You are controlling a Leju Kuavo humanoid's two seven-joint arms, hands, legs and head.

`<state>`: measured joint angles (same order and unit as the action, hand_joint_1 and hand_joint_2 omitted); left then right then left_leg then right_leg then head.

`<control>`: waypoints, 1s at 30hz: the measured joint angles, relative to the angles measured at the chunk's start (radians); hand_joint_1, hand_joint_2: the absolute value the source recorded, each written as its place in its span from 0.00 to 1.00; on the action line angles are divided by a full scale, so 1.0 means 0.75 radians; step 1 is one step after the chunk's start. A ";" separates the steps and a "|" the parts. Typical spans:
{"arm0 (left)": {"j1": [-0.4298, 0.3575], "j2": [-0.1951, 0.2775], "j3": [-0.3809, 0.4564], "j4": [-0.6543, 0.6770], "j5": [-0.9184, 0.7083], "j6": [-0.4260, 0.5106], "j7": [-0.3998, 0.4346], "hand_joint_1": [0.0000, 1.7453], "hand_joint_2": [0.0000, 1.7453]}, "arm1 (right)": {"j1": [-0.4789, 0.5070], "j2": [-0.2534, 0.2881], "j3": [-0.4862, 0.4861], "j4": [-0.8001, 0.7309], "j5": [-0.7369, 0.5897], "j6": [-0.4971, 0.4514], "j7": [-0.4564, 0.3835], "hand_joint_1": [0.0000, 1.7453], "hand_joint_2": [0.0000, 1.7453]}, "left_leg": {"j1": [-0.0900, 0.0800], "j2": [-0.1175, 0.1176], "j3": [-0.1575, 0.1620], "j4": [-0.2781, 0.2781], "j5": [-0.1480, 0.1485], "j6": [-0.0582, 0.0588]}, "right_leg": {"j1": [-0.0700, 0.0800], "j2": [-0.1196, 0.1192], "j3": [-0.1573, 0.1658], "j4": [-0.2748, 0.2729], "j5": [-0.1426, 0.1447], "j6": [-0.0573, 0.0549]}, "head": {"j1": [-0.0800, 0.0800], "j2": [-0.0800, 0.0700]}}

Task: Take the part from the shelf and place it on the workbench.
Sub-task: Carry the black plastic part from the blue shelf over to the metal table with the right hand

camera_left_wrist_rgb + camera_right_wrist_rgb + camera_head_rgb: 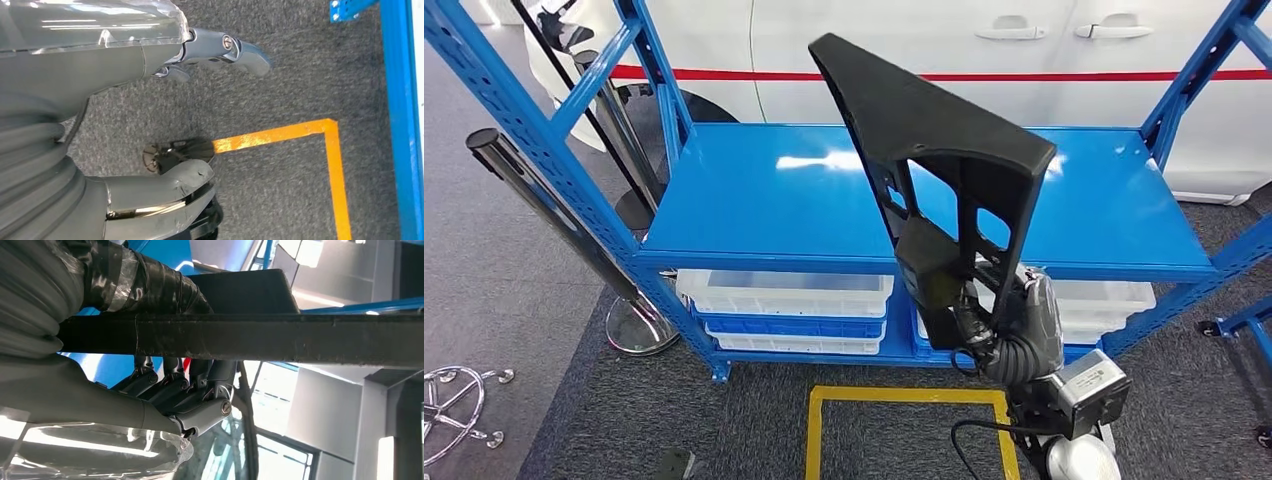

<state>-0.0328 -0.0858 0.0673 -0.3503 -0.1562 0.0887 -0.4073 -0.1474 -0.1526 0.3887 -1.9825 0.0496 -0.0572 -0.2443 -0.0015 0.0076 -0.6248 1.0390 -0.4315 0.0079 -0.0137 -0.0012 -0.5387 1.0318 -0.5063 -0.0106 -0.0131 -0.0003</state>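
one blue metal shelf on grey carpet, white car behind; right hand grips black plastic part; left hand spread, holding nothing.

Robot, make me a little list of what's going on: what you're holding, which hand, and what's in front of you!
Holding: a black part, lifted up
Which hand: right hand grips it at its lower end
Other hand: left hand holds nothing, above the carpet
In front: blue shelf, top bare
Underneath: white bins
Floor: yellow tape square

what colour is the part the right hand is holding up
Black, clearest in the head view: the part held by the right hand.
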 joint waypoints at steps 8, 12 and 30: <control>-0.010 -0.003 -0.039 0.010 -0.051 -0.011 0.039 0.00 1.00 | -0.020 0.048 0.014 0.010 0.007 0.000 0.010 1.00 1.00 | 0.011 -0.003 -0.013 0.230 -0.157 -0.017 | 0.007 -0.005 -0.080 0.002 0.063 -0.024 | -0.001 0.000; -0.032 -0.005 -0.052 0.010 -0.059 -0.009 0.057 0.00 1.00 | -0.032 0.058 0.036 0.015 0.004 0.004 0.009 1.00 1.00 | -0.008 -0.010 0.152 -0.049 -0.092 0.027 | 0.004 -0.008 -0.095 -0.001 0.087 -0.003 | -0.001 0.000; -0.056 -0.024 -0.101 -0.005 -0.056 0.008 0.092 0.00 1.00 | -0.129 0.061 0.177 0.097 -0.078 0.039 -0.030 1.00 1.00 | 0.014 0.000 -0.018 0.008 0.017 -0.008 | -0.013 0.003 -0.026 0.035 -0.007 0.021 | -0.001 0.000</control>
<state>-0.0751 -0.1036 -0.0082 -0.3541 -0.1981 0.0950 -0.3386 -0.2442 -0.1070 0.5215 -1.9101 -0.0091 -0.0279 -0.2666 0.0090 0.0077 -0.6380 1.0447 -0.4190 0.0015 -0.0234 0.0012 -0.5584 1.0581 -0.5116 0.0048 -0.0138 -0.0004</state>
